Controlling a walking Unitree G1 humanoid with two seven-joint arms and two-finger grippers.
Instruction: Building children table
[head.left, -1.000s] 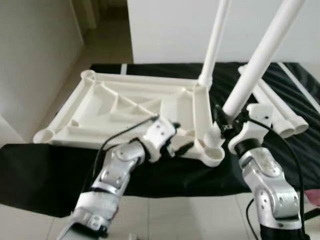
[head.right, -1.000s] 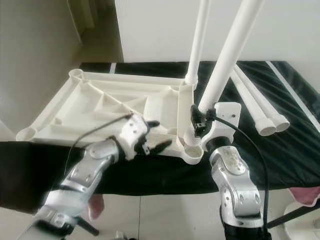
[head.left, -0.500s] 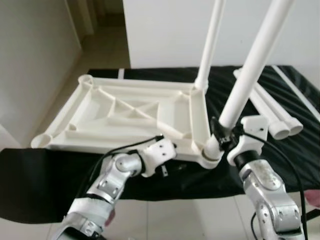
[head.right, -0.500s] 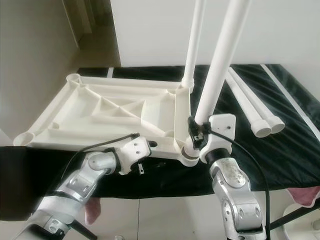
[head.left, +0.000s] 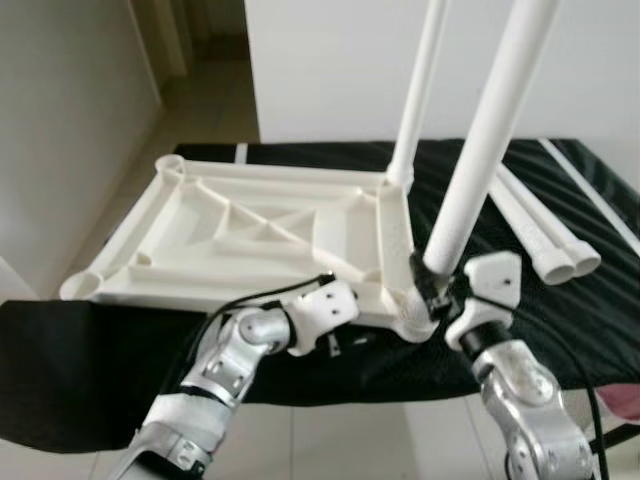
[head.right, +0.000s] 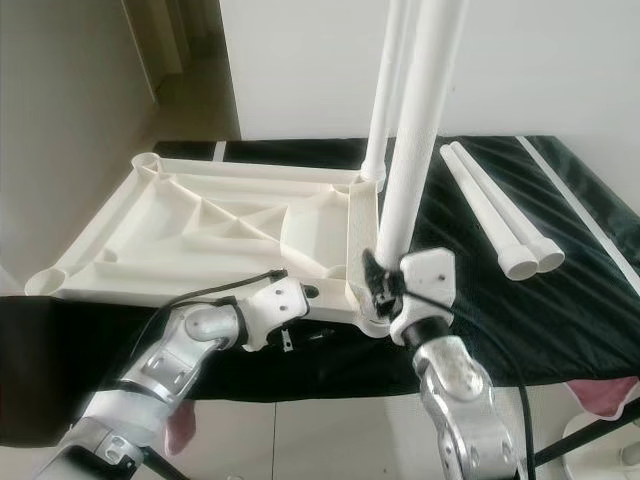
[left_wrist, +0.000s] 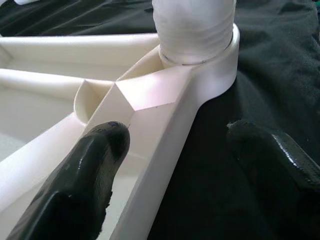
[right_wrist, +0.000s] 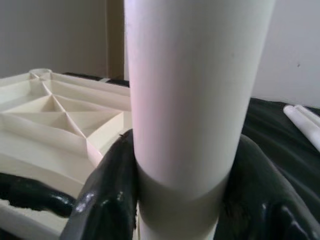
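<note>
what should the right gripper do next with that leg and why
Probably keep twisting the leg down into the corner socket. The right gripper is shut on the leg just above the socket, threads still show at its base, and the left gripper straddles the tabletop rim, bracing it.

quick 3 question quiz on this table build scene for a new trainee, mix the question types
1. True or false: the right gripper is shut on the near table leg.
2. How many loose legs lie on the black cloth beside the upturned tabletop?
A. one
B. two
C. four
3. Fill in: the left gripper straddles the tabletop's near ____, one finger inside the frame and the other over the cloth.

Key
1. True
2. B
3. rim, close to the corner socket where the leg is seated
</note>
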